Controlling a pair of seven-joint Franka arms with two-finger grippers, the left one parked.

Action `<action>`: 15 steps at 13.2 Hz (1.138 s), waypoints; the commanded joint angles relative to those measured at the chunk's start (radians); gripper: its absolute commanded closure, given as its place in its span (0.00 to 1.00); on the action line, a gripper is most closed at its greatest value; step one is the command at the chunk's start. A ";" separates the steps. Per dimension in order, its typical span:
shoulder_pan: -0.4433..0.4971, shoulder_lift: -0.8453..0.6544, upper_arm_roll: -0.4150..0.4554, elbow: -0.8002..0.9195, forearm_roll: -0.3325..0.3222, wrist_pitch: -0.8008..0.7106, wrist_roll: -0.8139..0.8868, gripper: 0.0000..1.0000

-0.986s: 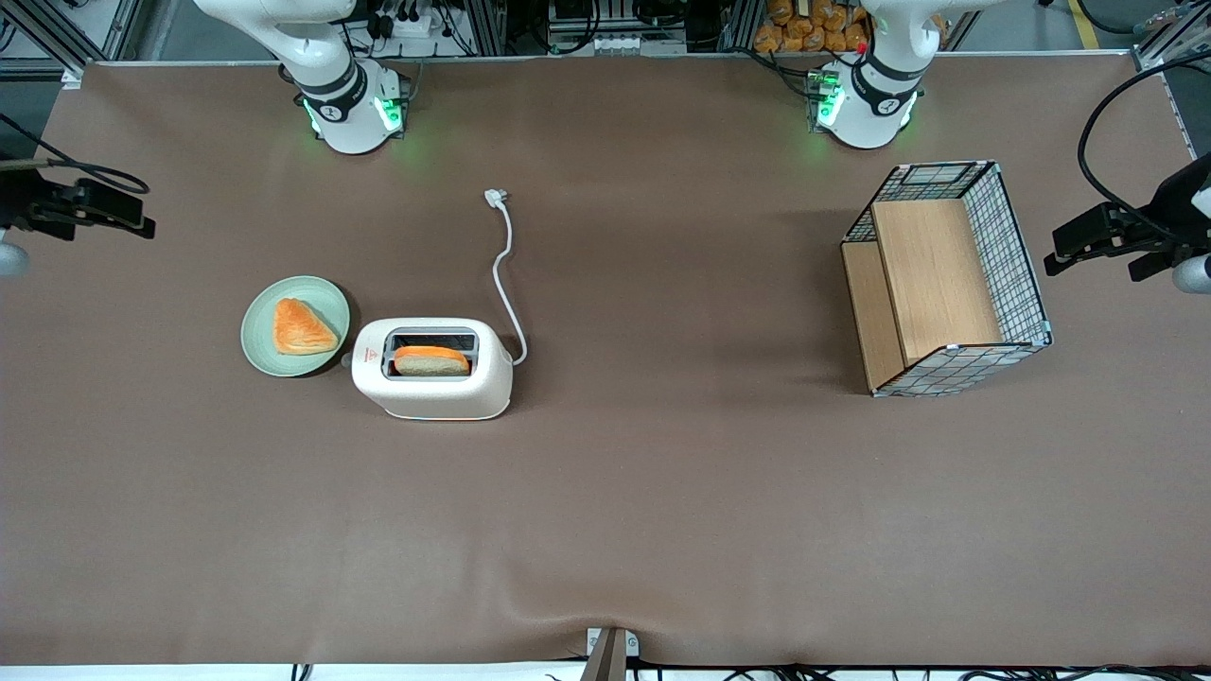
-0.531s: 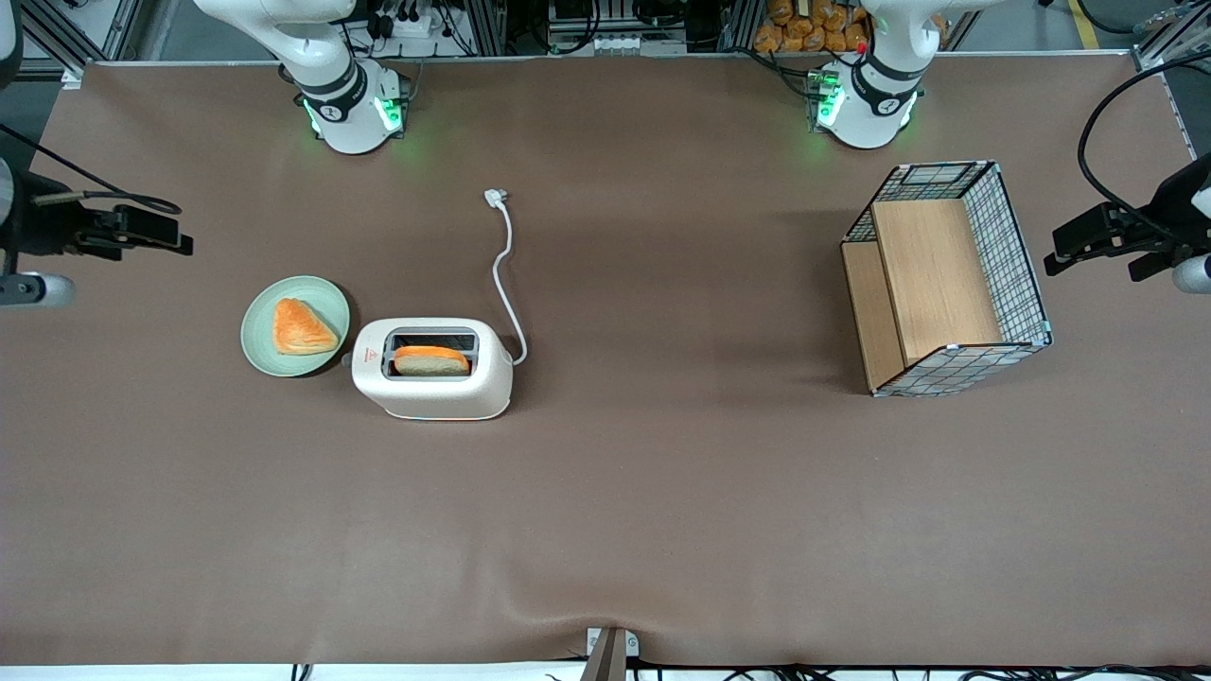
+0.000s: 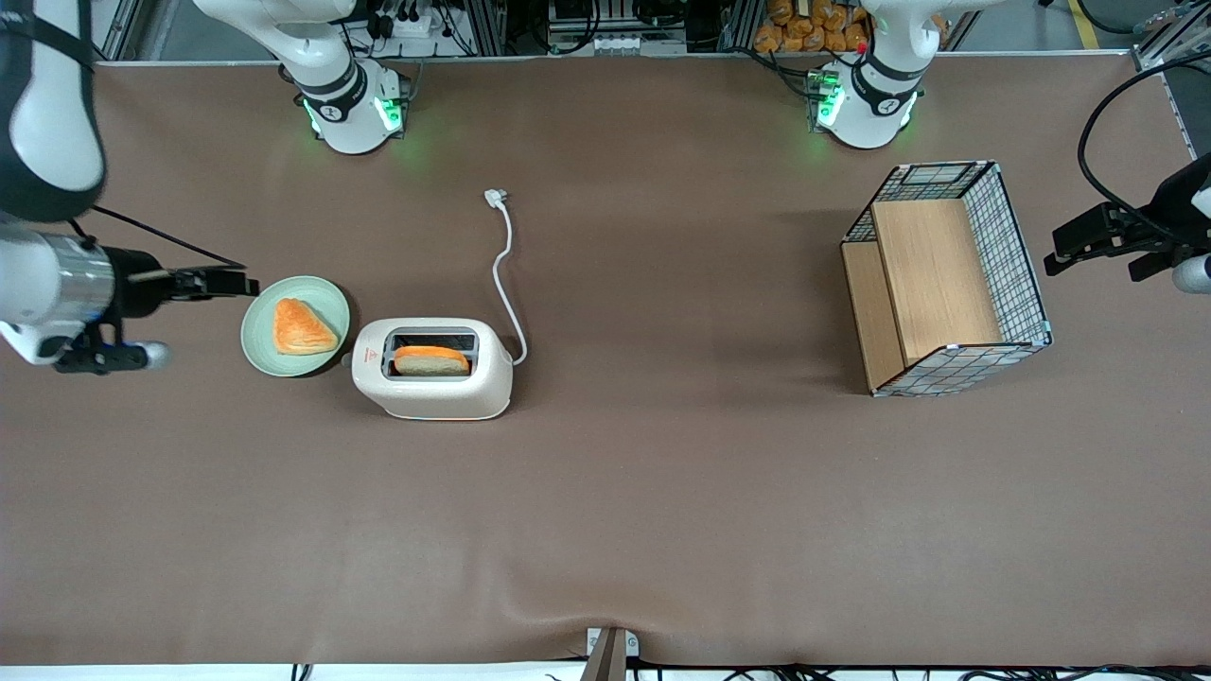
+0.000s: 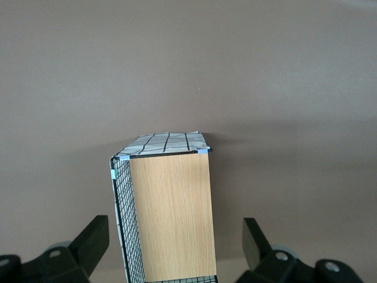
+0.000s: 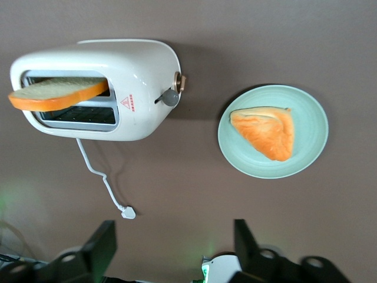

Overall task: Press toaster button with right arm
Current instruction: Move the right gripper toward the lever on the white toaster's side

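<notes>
Right now the gripper (image 3: 232, 282) hangs in the air at the edge of the green plate (image 3: 260, 348), toward the working arm's end of the table, and it touches nothing. Its two black fingers (image 5: 247, 242) are spread wide apart in the wrist view, and nothing is between them. Pointing mostly down at the table, the gripper looks lined up to come at the narrow end, where the toaster button (image 5: 171, 96) sticks out. That end has the little red mark, and it faces the plate and the right arm (image 3: 52, 284), so the button is easy to reach from this side. On the plate lies an orange pastry (image 3: 301, 327), just beside the toaster. A slice of bread (image 3: 431, 359) sits in the toaster's slot, ready to be toasted. A white cord (image 3: 504, 274) trails off the toaster's other end, out of the way. Between the gripper and the button is the plate, so I think the arm must pass over it without bumping the pastry.
</notes>
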 commanded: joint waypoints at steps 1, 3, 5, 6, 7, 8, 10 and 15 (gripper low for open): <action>0.013 -0.003 -0.003 -0.076 0.017 0.083 0.005 0.22; 0.032 0.006 -0.003 -0.120 0.020 0.157 0.005 0.30; 0.035 0.038 -0.003 -0.127 0.071 0.169 0.005 0.56; 0.035 0.052 -0.003 -0.127 0.092 0.169 0.003 0.73; 0.035 0.064 -0.003 -0.127 0.109 0.169 0.003 0.87; 0.033 0.073 -0.003 -0.127 0.135 0.168 0.002 0.99; 0.021 0.096 -0.003 -0.127 0.189 0.169 -0.053 1.00; -0.016 0.148 -0.004 -0.125 0.283 0.200 -0.159 1.00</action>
